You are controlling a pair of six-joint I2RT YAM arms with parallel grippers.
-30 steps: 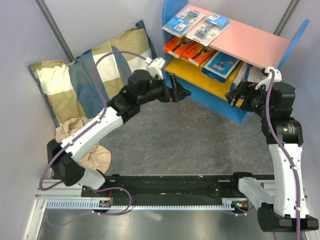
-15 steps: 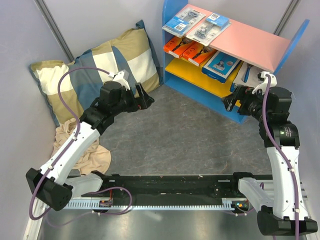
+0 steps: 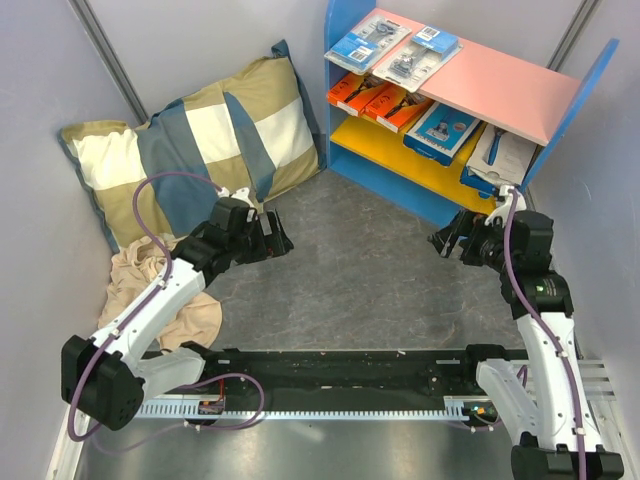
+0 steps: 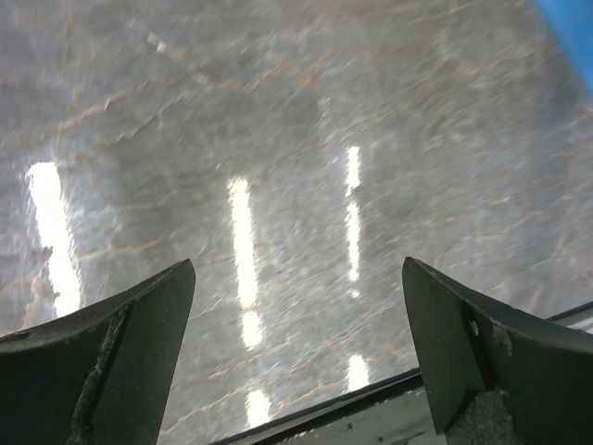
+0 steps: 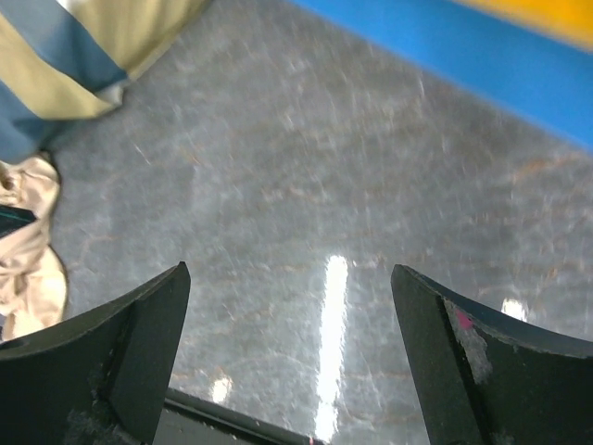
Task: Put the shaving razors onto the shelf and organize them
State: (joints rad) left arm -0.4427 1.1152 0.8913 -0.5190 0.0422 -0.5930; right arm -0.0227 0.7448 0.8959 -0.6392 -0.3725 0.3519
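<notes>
Though flat and rectangular, razor packs (image 3: 370,40) on slanted shelf (image 3: 500,85)

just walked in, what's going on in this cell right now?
Two arms are stocking razor packs on the shelf. At this moment neither holds anything: the left gripper and right gripper are both open above the grey table, short of the shelf. Every pack in view sits on the shelf: two blister packs on the pink top board, orange boxes on the board below, blue/white boxes beside them.
</notes>
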